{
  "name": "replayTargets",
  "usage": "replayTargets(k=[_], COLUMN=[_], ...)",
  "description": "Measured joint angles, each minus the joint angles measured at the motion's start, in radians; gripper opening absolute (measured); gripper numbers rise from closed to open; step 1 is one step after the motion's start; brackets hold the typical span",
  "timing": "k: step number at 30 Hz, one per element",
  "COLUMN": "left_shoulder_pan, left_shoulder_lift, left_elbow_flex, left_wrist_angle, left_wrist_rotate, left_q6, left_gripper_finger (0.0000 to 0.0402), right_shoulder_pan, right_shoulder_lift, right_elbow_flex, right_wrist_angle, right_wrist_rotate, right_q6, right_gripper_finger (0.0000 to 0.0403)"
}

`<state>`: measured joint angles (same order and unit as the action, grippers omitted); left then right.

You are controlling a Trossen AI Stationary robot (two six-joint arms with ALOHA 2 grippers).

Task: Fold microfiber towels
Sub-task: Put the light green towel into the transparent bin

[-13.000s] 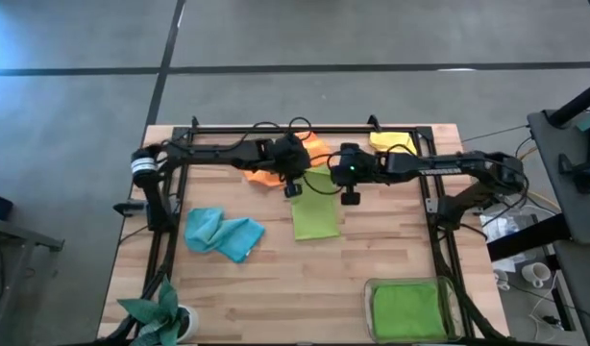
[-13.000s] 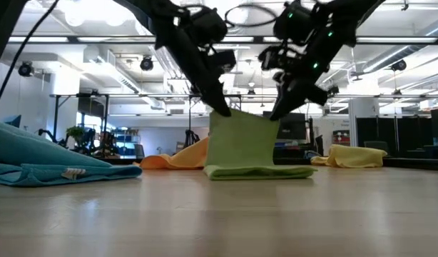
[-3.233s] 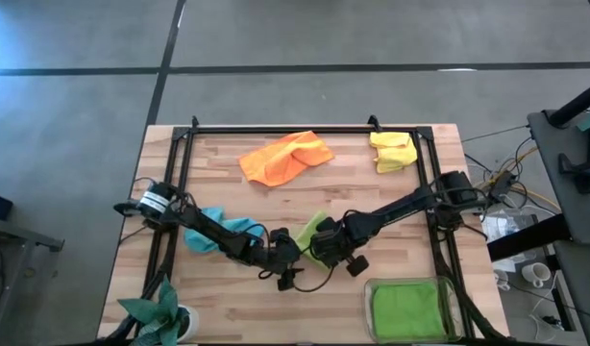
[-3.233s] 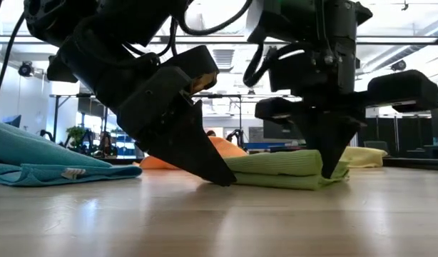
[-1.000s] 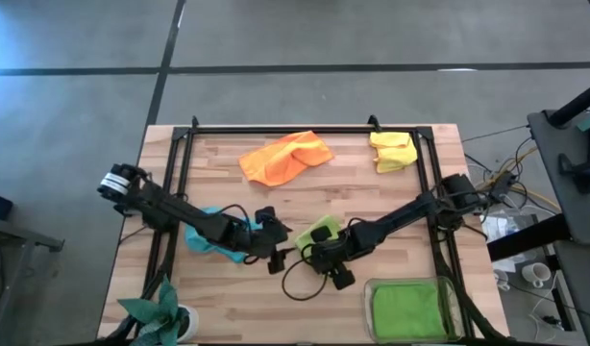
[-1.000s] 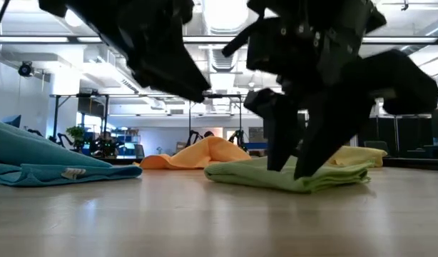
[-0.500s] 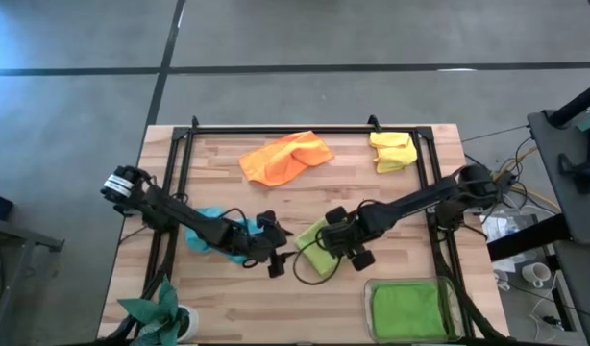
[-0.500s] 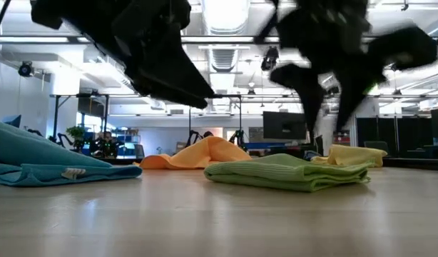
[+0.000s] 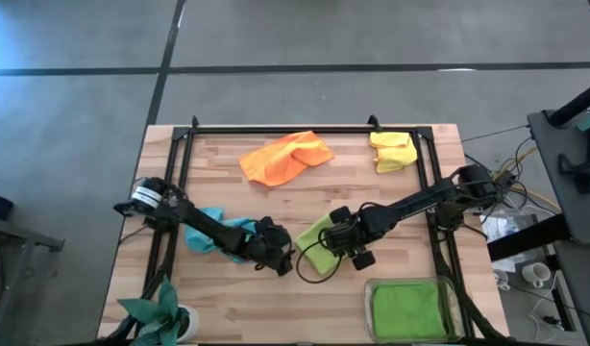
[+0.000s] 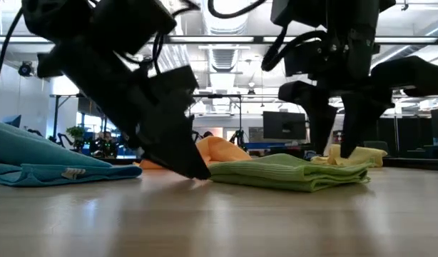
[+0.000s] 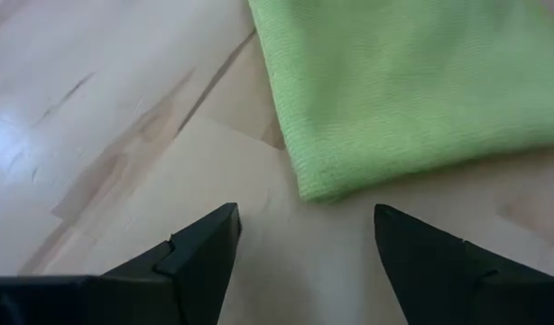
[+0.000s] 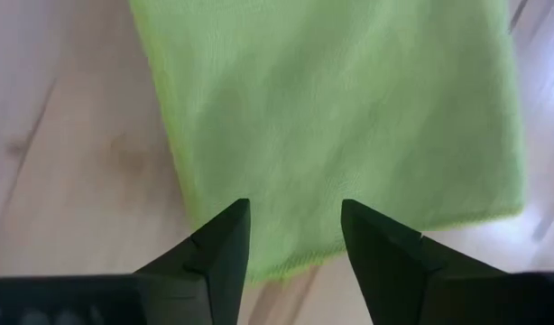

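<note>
A folded yellow-green microfiber towel [image 9: 314, 246] lies flat on the wooden table, near its middle. My left gripper [image 11: 304, 226] is open and low over the table. Its fingers slant down on either side of the towel's left corner [image 11: 315, 188], a little short of it. My right gripper [image 12: 293, 215] is open and points almost straight down over the towel's right part [image 10: 333, 171]. A crumpled light blue towel [image 9: 218, 235] lies behind my left arm. Orange [image 9: 285, 159] and yellow [image 9: 393, 151] towels lie at the far edge. My right gripper's open fingers [image 10: 320, 139] point down at the top face of the yellow-green towel [image 12: 349, 117], which lies flat on the table. I cannot tell whether the tips touch the cloth.
A clear tray [image 9: 372, 288] at the near right holds a folded green towel [image 9: 407, 308]. A small leafy plant [image 9: 160, 312] stands at the near left corner. Bare wood lies between the towels.
My left gripper has sunk toward the table and come close to the towel's left corner. My right gripper has sunk too, moved toward the near side over the towel and tipped steeper. The towel has been laid down flat, a little nearer.
</note>
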<state>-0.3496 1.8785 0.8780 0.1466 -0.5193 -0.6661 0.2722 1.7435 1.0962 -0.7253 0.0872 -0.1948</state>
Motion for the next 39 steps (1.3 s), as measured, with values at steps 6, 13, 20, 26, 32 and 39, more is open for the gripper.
replayTargets(k=[6,13,20,26,32,39], left_shoulder_pan=[0.001,0.016,0.021,0.021,0.021,0.021], left_shoulder_lift=[0.016,0.039,0.081,0.049,0.036,0.033], left_elbow_flex=[-0.009,-0.046,-0.045,-0.049,-0.051,-0.049], left_wrist_angle=[0.053,0.212,0.254,0.207,0.193,0.167], left_wrist_rotate=[-0.026,-0.015,-0.010,0.022,0.030,0.030], left_q6=[0.066,0.149,0.160,0.234,0.263,0.256], left_gripper_finger=[0.0233,0.0092,0.0013,0.0017,0.0017,0.0018], right_shoulder_pan=[0.000,0.000,0.000,0.003,-0.017,-0.022], right_shoulder_lift=[0.000,0.000,0.000,0.009,0.010,-0.002], right_elbow_flex=[0.001,-0.003,-0.017,-0.080,-0.108,-0.057], right_wrist_angle=[0.022,0.047,0.079,0.128,0.079,-0.053], right_wrist_rotate=[0.000,0.000,-0.010,-0.019,0.096,0.186], right_q6=[-0.007,-0.007,-0.012,-0.005,-0.040,-0.105], right_gripper_finger=[0.0173,0.0171,0.0171,0.0171,0.0171,0.0171])
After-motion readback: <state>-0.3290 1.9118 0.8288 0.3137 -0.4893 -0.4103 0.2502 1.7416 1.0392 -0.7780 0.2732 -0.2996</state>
